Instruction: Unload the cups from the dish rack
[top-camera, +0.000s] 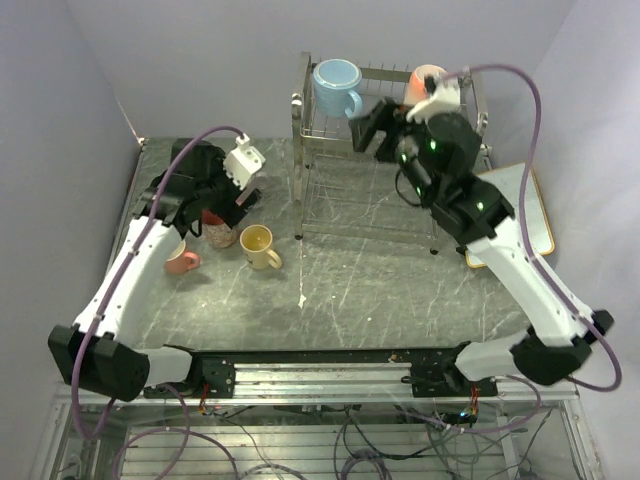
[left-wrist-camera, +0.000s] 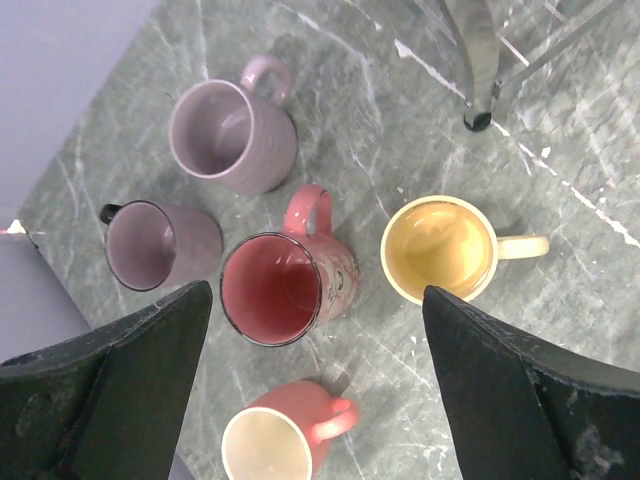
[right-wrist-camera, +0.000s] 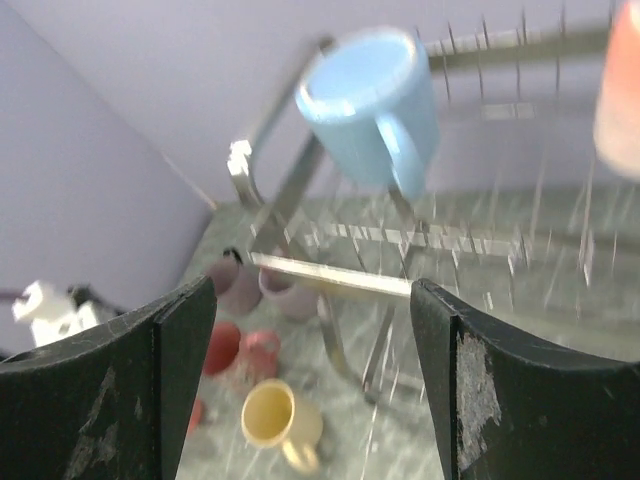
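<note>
The left pincer (left-wrist-camera: 318, 298) slants downward, jaws spread wide, empty. The right pincer (right-wrist-camera: 312, 292), raised on its outstretched arm, gapes equally wide, gripping nothing.

A grey-green marbled table (top-camera: 340, 290), streaked white, is hemmed by pale lilac walls (top-camera: 200, 60) on its left, far and right sides, an aluminium rail (top-camera: 320, 372) along its near edge.

Bright, even light; right wrist view motion-blurred, others sharp
</note>
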